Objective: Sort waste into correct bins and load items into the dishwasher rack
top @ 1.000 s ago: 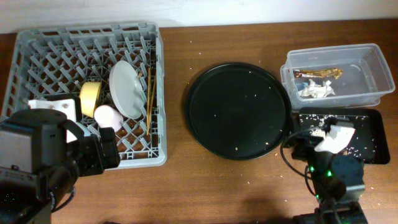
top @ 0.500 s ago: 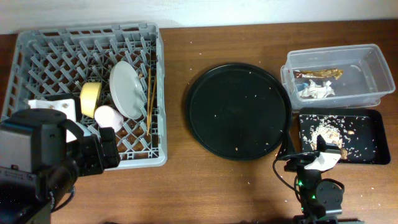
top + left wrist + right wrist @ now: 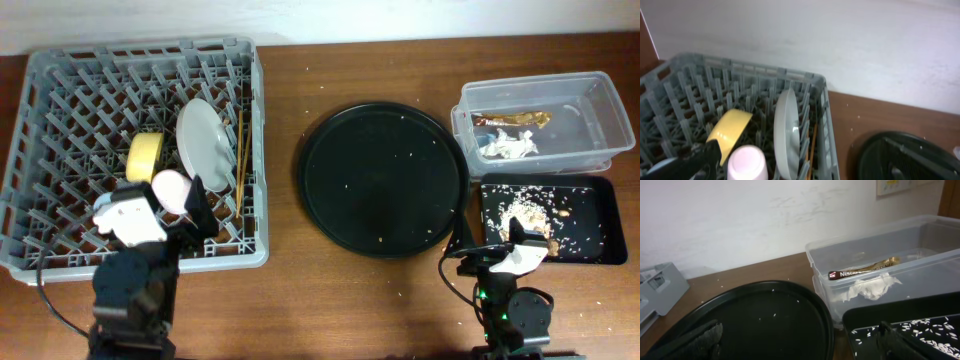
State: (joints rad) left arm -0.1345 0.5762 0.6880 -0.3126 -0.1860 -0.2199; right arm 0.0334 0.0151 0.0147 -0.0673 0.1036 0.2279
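Observation:
The grey dishwasher rack [image 3: 60,110] at the left holds the yellow bowl [image 3: 145,156], the pale plate [image 3: 205,143] on edge, the pink cup [image 3: 172,187] and the chopsticks [image 3: 241,160]. The blue cup is hidden. My left gripper [image 3: 192,205] is open and empty over the front part of the rack, close to the pink cup [image 3: 746,162]. The clear tub [image 3: 590,95] holds the brown wrapper [image 3: 512,119] and white napkin [image 3: 508,144]. The flat black tray [image 3: 590,240] holds crumbs [image 3: 525,212]. My right gripper [image 3: 512,238] is open and empty at that tray's front left corner.
The large round black tray [image 3: 385,178] lies mid-table with a few crumbs on it, and shows in the right wrist view [image 3: 765,320]. Small crumbs are scattered on the brown table. A white wall runs along the far edge.
My left arm has dropped from close under the camera at lower left to just over the front part of the rack. My right arm came down at the front left corner of the flat black tray and then stayed still.

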